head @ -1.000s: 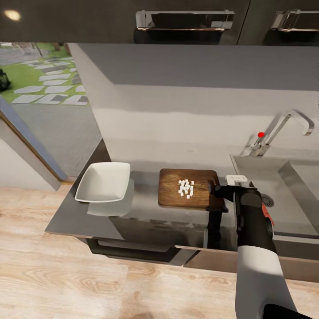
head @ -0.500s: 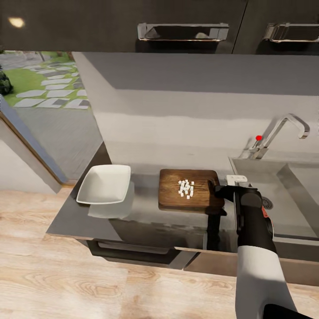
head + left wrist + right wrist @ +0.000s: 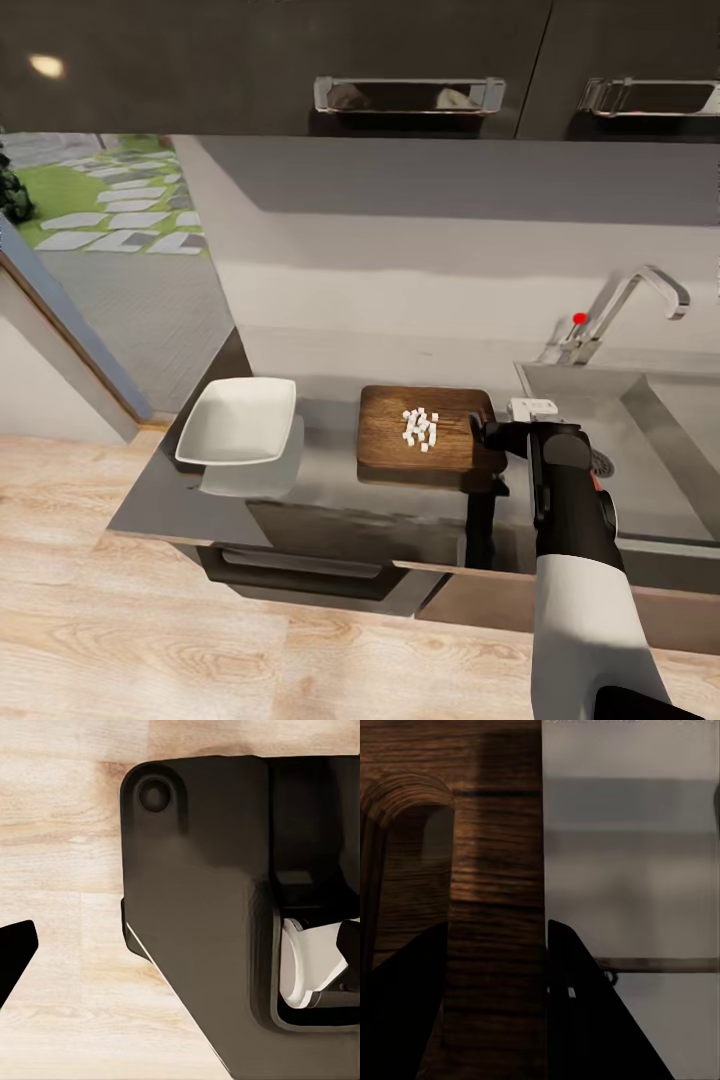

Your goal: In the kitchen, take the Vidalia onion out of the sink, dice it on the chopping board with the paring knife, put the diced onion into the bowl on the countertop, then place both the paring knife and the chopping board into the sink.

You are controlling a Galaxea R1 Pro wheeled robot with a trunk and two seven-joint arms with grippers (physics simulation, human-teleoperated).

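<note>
Right gripper (image 3: 487, 432) w/ fingers (image 3: 585, 1020) straddling the sink-side end of the chopping board (image 3: 420, 440), beside its handle slot; fingers at the board's edges, firm grip can't be confirmed. Diced Vidalia onion (image 3: 420, 426) heaped mid-board. Bowl (image 3: 240, 421) on countertop (image 3: 330, 480) off the board's far end, apart; sink (image 3: 640, 420) just past the gripper end.

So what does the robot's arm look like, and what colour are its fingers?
The right arm has a white forearm, then a black wrist. The right gripper is black, and its fingers are flat, dark and pointed.
</note>
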